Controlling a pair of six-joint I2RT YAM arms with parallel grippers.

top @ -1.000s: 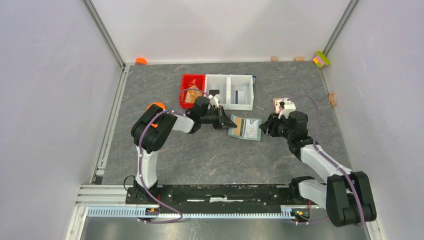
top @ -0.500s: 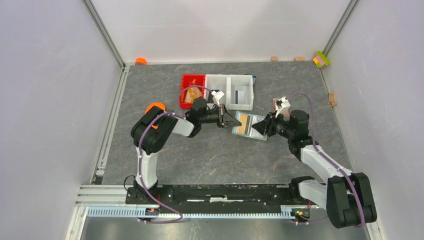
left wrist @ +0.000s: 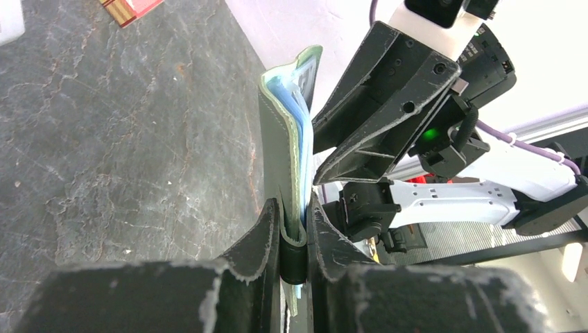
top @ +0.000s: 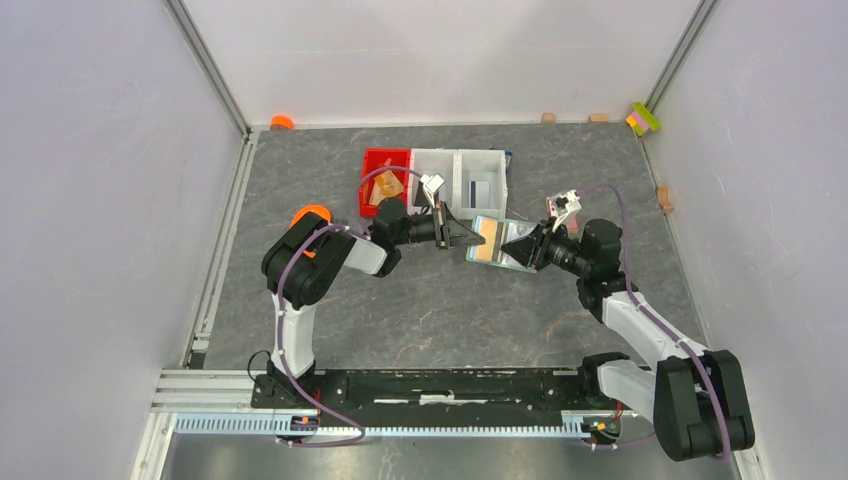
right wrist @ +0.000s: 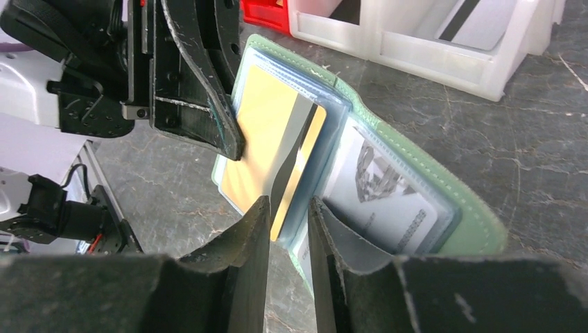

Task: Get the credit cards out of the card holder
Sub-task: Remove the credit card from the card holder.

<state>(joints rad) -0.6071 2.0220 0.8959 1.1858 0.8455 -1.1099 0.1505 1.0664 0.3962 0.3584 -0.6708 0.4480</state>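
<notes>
The sage-green card holder (top: pixel 497 243) is open and held roughly flat above the table between both grippers. My left gripper (top: pixel 465 238) is shut on its left edge; in the left wrist view the fingers (left wrist: pixel 292 208) pinch the green cover (left wrist: pixel 281 139). A tan-gold credit card (right wrist: pixel 263 132) with a dark stripe sits in the holder's left pocket, and a pale card (right wrist: pixel 388 187) in the right pocket. My right gripper (right wrist: pixel 289 205) is slightly open, its jaws either side of the gold card's edge. It also shows in the top view (top: pixel 522 247).
A red bin (top: pixel 372 170) and two white bins (top: pixel 455 160) stand just behind the holder; one white bin holds a card (top: pixel 480 192). The white bins also show in the right wrist view (right wrist: pixel 430 48). An orange object (top: pixel 282 122) lies in the far left corner.
The holder lay flat on the table; my left gripper has taken its left edge and raised it. My right gripper has moved left onto the gold card's edge.
</notes>
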